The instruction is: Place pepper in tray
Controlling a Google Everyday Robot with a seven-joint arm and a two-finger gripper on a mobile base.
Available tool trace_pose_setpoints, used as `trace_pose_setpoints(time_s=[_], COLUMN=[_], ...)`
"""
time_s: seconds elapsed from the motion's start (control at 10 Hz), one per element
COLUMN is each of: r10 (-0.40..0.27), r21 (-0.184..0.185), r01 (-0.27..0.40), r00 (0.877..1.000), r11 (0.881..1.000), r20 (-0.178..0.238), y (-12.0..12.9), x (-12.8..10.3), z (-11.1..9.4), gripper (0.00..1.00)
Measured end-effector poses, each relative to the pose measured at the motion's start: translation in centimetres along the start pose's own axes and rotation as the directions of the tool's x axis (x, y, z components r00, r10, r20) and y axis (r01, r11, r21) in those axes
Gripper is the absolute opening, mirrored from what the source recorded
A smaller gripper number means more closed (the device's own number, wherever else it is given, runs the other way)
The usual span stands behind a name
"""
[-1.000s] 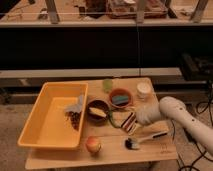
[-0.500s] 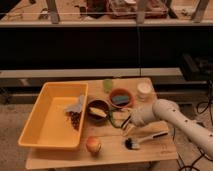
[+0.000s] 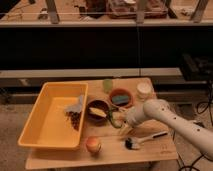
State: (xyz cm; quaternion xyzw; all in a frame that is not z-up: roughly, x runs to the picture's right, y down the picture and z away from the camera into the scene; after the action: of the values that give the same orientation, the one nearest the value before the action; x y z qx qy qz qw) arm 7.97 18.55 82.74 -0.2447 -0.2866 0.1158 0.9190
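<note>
The pepper (image 3: 115,120), thin and dark green, lies on the wooden table just right of a brown bowl. My gripper (image 3: 120,125) is at the end of the white arm that reaches in from the right. It is open, with its fingers by the pepper's right end; I cannot tell if they touch it. The tray (image 3: 37,125), a big yellow bin, stands on the table's left side, well left of the gripper. It holds a grey item and a dark cluster near its right wall.
A brown bowl (image 3: 97,110) with something yellow stands between tray and gripper. Behind it are a second bowl (image 3: 120,97) with a blue item, a pale green cup (image 3: 108,85) and a white cup (image 3: 143,90). A red-yellow fruit (image 3: 93,145) and a brush (image 3: 145,138) lie near the front edge.
The arm has swung left and down, bringing the gripper from the table's right side to the pepper beside the bowl. The objects have not moved.
</note>
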Motion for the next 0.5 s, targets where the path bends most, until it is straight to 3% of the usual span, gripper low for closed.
trace_pose_setpoints(time_s=[0.5], r10=[0.025], r21=[-0.031], r01=[-0.025], r00=[0.999], r11=[0.999], r20=[0.028], y=[0.1], x=[0.3], z=[2.9], gripper=[0.80])
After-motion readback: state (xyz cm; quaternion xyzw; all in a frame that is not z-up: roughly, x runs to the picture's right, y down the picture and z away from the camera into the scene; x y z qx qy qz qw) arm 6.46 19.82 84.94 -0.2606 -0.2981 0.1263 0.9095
